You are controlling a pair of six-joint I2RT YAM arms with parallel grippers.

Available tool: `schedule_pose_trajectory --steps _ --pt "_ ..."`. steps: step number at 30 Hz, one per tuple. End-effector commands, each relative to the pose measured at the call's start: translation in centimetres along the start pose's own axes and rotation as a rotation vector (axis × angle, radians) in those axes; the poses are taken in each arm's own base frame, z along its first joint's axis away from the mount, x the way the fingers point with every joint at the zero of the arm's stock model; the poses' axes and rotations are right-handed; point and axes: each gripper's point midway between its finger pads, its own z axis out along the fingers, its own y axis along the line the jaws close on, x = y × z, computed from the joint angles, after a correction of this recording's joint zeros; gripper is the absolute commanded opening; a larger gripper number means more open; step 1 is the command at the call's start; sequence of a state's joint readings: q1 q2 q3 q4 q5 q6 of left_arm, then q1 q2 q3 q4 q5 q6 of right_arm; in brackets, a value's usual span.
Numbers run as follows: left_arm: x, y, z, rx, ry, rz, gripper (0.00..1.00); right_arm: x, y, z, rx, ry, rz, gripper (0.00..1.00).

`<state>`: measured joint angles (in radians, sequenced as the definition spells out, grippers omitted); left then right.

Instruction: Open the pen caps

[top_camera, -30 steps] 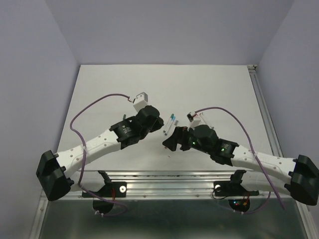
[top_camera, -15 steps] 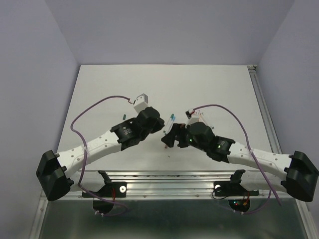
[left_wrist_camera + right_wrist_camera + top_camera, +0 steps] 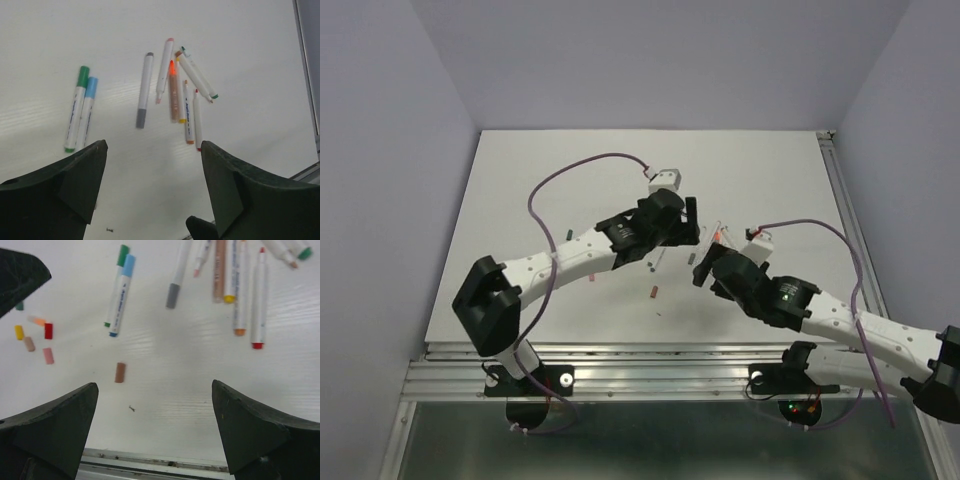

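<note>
left wrist view: left hand (image 3: 153,145), clenched a second ago, now released and empty over the pens (image 3: 173,92); right hand (image 3: 154,385) open too; likely between pens.

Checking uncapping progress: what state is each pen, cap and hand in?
green pen, capped.
blue pen, capped.
grey pen, apparently capped.
pink pen, uncapped, tip bare.
red pen, uncapped, tip bare.
red cap, off, lying loose.
brown cap, off, lying loose.
left hand, open, empty.
right hand, open, empty.
</note>
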<state>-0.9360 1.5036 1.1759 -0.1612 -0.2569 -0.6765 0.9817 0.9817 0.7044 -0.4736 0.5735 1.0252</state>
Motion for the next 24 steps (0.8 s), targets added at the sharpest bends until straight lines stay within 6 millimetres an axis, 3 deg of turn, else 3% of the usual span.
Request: schedule_pose_trajectory --steps 1,2,3,6,7,10,12,15,20,24 --pt "-1.7 -4.4 2.7 0.115 0.012 0.2 0.89 -3.6 -4.4 -2.5 0.189 -0.142 0.111 1.0" --pt "-1.2 -4.3 3.5 0.102 0.039 0.236 0.89 -3.7 -5.2 -2.9 0.207 -0.152 0.115 1.0" --pt "0.1 -3.7 5.6 0.062 0.083 0.267 0.89 -3.9 -5.4 -3.1 0.203 -0.161 0.128 1.0" --pt "-1.4 -4.2 7.9 0.021 0.072 0.328 0.89 -4.3 -5.1 -3.8 0.136 -0.174 0.159 1.0" --pt "-1.2 -4.6 9.5 0.018 0.086 0.346 0.89 -4.2 -4.9 -3.9 0.114 -0.167 0.137 1.0" --pt "0.1 -3.0 12.3 -0.019 0.157 0.371 0.88 -4.5 -4.2 -4.3 0.055 -0.175 0.151 1.0" --pt "-0.5 -2.7 13.5 -0.016 0.157 0.344 0.88 -4.6 -4.4 -4.5 0.048 -0.176 0.153 1.0" --pt "1.1 -1.8 16.0 -0.011 0.212 0.334 0.81 -4.5 -4.5 -4.4 0.05 -0.18 0.142 1.0" --pt "1.7 -1.7 17.6 -0.01 0.232 0.314 0.7 -4.3 -3.9 -4.1 0.033 -0.167 0.115 1.0" --pt "2.3 -1.1 18.5 -0.032 0.24 0.324 0.69 -4.1 -4.0 -3.8 0.046 -0.163 0.1 1.0"
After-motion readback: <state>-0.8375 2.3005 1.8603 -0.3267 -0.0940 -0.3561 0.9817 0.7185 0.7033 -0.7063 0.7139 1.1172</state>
